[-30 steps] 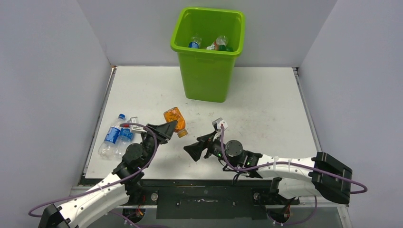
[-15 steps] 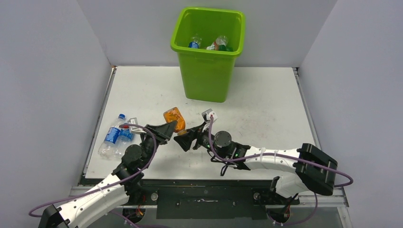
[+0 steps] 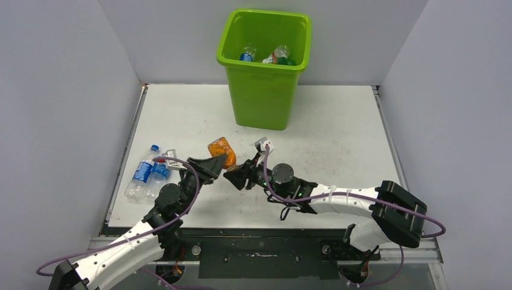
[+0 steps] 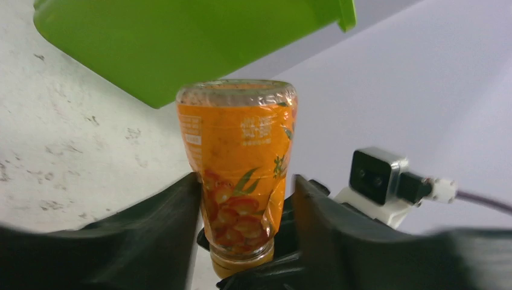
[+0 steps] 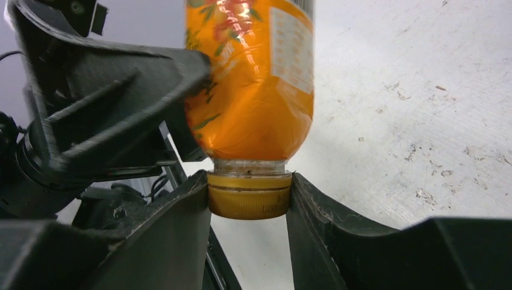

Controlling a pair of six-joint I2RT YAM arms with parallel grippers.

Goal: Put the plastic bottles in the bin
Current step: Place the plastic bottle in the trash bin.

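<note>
I'm holding the orange bottle in the left claw, jaws about half open and widening around its labelled body. It is sitting between the two arms, near me and well apart from the bin, base pointing toward the bin. The right claw is pinching the cap, a finger pressing on each side of it.

I'm reading this as a hand-over to the right arm. To do it well, I'm wanting the right grip firm before I fully loosen the left one. The cap is small and smooth, and the whole body is hanging off that one end, so I'm expecting it to swing or twist once the left jaws let go. I'm planning to keep easing the left side open slowly, watch for sag, then back it away sideways without brushing the bottle. After that comes a high carry over the rim and a drop above the opening.

The bin is standing upright at the far side of the desk, open, with several bottles lying in it: one blue-labelled, one clear, something green. Two clear bottles are lying at the desk's left edge, beside the left arm.
</note>
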